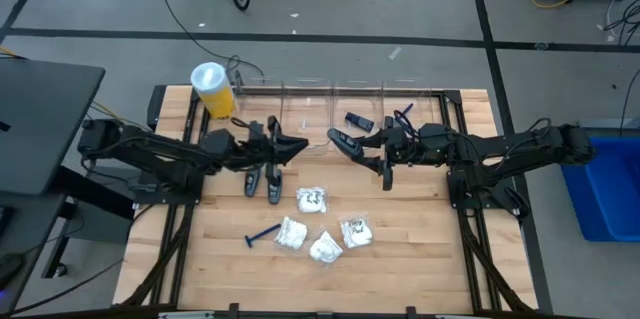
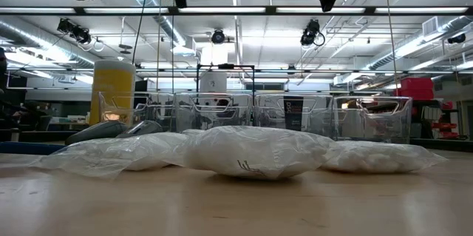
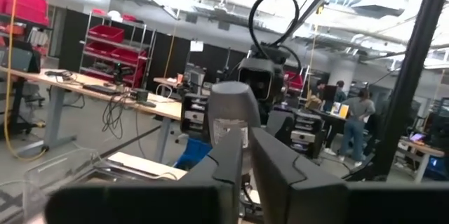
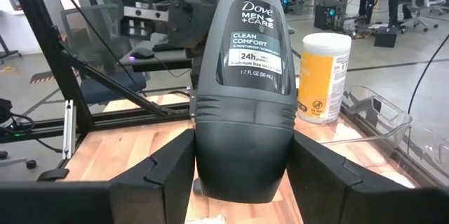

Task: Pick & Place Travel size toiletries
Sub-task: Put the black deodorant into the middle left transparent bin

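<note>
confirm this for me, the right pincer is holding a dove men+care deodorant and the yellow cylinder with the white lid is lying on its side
Not quite. The right pincer does hold the Dove Men+Care deodorant, but the yellow cylinder with the white lid is standing upright, not lying on its side. The right wrist view shows this, and the low view agrees.

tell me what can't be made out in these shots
- Left gripper: the left wrist view shows a grey piece beyond its fingers, but its label is blurred.
- Clear bins: in the low view the white packets block what lies inside.
- Blue razor: too small in the high view for detail.
</note>
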Available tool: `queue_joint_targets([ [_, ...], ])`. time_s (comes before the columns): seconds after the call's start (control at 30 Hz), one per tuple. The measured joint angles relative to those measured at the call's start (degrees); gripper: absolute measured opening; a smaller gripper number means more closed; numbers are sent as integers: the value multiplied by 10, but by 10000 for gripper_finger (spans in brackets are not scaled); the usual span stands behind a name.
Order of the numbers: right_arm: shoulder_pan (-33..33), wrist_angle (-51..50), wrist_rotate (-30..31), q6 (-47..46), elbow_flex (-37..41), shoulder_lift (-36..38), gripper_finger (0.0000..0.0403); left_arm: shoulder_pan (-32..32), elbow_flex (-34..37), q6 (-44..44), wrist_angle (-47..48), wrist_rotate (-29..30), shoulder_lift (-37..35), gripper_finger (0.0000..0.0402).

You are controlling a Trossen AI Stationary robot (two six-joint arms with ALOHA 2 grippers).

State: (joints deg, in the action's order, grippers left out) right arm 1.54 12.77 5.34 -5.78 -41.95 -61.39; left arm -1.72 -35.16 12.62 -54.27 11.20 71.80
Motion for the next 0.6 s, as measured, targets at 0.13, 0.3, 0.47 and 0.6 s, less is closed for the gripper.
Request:
queue_joint_targets([
  [0.13,0,10,0,0,0,0,197,0,-31,-7,1,4,41,88],
  [0.3,0,22,0,0,0,0,200,0,-62,5,0,12,77,166],
  [0.47,0,35,0,2,0,0,198,0,-84,8,0,10,90,237],
  [0.6,0,51,0,6,0,0,199,0,-95,13,-2,13,90,277],
])
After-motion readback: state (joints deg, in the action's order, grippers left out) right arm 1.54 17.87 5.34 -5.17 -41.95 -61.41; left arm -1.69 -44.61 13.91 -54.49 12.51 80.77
